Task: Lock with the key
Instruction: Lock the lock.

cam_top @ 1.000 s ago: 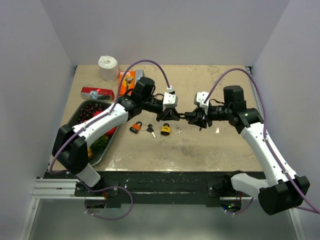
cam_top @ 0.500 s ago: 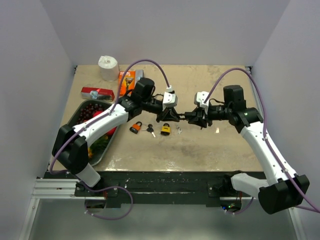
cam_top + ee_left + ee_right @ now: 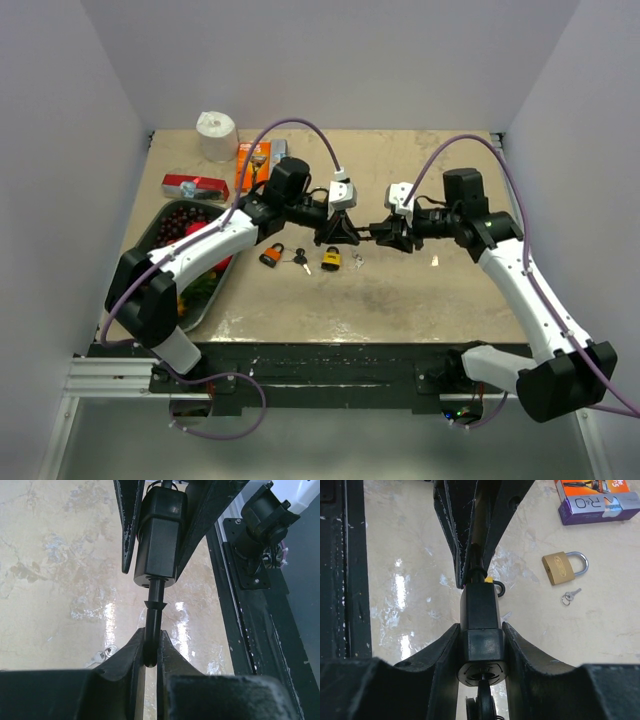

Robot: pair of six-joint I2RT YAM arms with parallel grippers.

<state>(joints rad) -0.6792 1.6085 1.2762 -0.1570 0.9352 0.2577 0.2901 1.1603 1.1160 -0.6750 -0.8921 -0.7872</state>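
Observation:
A black padlock (image 3: pixel 368 236) is held in the air between my two grippers over the middle of the table. My left gripper (image 3: pixel 350 234) is shut on its thin shackle (image 3: pixel 150 630). My right gripper (image 3: pixel 386 236) is shut on its body (image 3: pixel 480 612). A key (image 3: pixel 483 702) sticks in the keyhole at the bottom of the body, at the lower edge of the right wrist view. In the left wrist view the body (image 3: pixel 159 535) sits between the right gripper's fingers (image 3: pixel 129 530).
On the table below lie an orange padlock (image 3: pixel 271 254), black keys (image 3: pixel 298 260), a yellow padlock (image 3: pixel 331 259) and a silver key (image 3: pixel 357 263). A brass padlock (image 3: pixel 562 567) with a small key (image 3: pixel 570 596) shows in the right wrist view. A fruit tray (image 3: pixel 160 222), paper roll (image 3: pixel 216 135) and orange box (image 3: pixel 252 165) stand left.
The right arm has shifted slightly to the left and back. Both grippers still hold the black padlock in about the same place.

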